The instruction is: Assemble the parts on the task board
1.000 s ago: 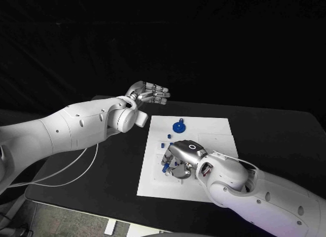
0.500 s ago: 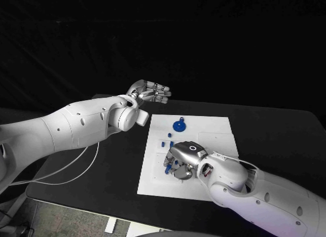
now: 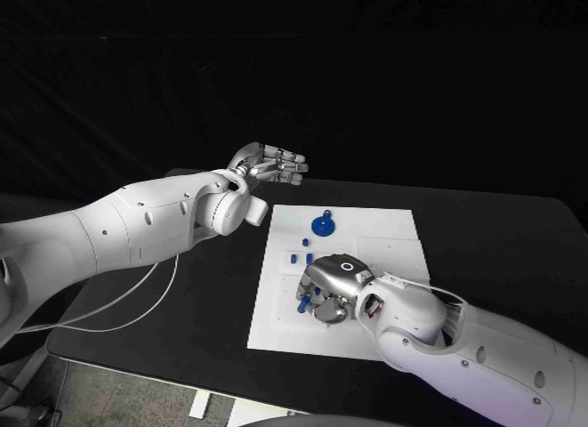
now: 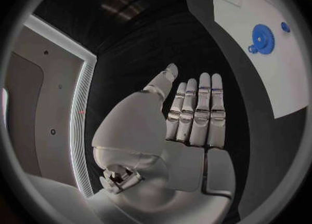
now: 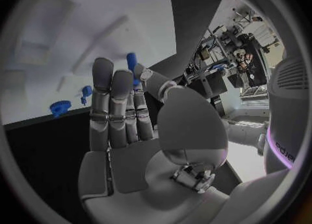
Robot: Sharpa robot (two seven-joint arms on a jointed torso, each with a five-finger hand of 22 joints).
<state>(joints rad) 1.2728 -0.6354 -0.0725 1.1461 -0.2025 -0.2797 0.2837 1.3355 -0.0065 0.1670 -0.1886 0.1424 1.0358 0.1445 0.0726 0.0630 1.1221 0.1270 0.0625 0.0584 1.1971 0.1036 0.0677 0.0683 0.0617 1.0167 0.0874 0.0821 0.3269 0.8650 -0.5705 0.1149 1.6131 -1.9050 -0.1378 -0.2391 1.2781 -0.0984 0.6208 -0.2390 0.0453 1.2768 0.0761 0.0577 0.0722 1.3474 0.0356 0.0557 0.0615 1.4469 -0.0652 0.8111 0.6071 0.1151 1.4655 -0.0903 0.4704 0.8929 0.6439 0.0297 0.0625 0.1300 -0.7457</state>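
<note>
**Two hands, one small blue peg pinched over the board**

So the silver right hand [image 3: 327,289] sits low over the near half of the flat white task board [image 3: 381,233], palm down. In the right wrist view it's pinching a small blue peg-shaped part [image 5: 132,62] between the thumb and a fingertip [image 5: 147,74], with the other fingers lined up straight beside it. The peg pokes out past the fingertips, long axis roughly in line with the fingers, its free end aimed at the white board surface. Can't tell if it's touching the board or not.

Over at the far left corner of the board, the silver left hand [image 3: 270,165] hangs above the black table [image 3: 499,240], fingers straight and close together, holding nothing.

A round blue gear-shaped part [image 3: 322,228] lies flat on the far part of the board, well apart from both hands. A few short blue pins [image 3: 294,260] lie between the gear and the right hand.
</note>
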